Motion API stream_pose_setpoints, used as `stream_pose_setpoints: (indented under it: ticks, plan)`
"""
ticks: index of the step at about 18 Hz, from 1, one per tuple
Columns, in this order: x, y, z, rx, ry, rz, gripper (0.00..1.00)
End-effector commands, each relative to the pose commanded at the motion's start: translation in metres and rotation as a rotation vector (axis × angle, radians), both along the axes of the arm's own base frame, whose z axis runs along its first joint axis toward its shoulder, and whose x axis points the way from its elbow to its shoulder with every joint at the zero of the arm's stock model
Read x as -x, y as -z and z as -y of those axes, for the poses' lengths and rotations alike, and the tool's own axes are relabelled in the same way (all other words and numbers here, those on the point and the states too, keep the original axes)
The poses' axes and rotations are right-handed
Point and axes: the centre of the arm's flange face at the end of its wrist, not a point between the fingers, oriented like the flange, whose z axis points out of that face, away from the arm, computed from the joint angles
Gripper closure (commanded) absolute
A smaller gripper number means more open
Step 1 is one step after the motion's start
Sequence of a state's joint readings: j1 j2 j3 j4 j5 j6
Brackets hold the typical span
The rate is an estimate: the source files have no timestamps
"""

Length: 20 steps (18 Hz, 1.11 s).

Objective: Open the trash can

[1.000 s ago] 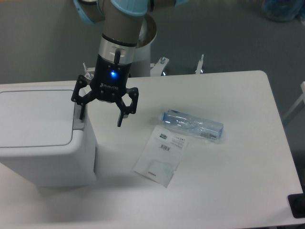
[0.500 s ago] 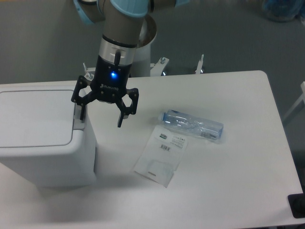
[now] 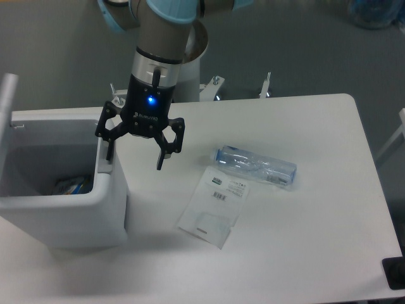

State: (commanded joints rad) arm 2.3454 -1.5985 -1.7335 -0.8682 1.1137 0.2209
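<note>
The trash can (image 3: 69,218) is a big white bin at the left of the table. Its lid (image 3: 7,95) stands swung up at the far left edge, and the inside is exposed with some coloured rubbish (image 3: 71,185) at the bottom. My gripper (image 3: 134,158) hangs over the bin's right rim, open, with nothing between its fingers. Its left fingertip (image 3: 109,152) rests at the grey push-button tab (image 3: 104,166) on that rim; the right fingertip (image 3: 161,161) hangs outside the bin above the table.
A clear plastic bottle (image 3: 256,167) lies on its side on the white table (image 3: 297,253), right of the gripper. A white paper sheet (image 3: 212,206) with a barcode lies in front of it. A black object (image 3: 395,272) shows at the lower right corner.
The bin's lid has sprung from flat and closed to upright at the left, exposing the inside. The gripper has stayed in the same place.
</note>
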Motion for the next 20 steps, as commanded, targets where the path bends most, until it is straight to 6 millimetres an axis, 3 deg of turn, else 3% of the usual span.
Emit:
stream_pose_setpoints:
  ticks: [4, 9, 15, 20]
  plan:
    - [0.007, -0.029, -0.001, -0.038, 0.000, -0.050, 0.00]
    - [0.036, -0.051, 0.010, -0.036, -0.069, -0.127, 0.00]
    - [0.077, -0.033, 0.036, 0.156, -0.002, -0.378, 0.00]
    - [0.110, -0.002, 0.049, 0.300, 0.039, -0.452, 0.00]
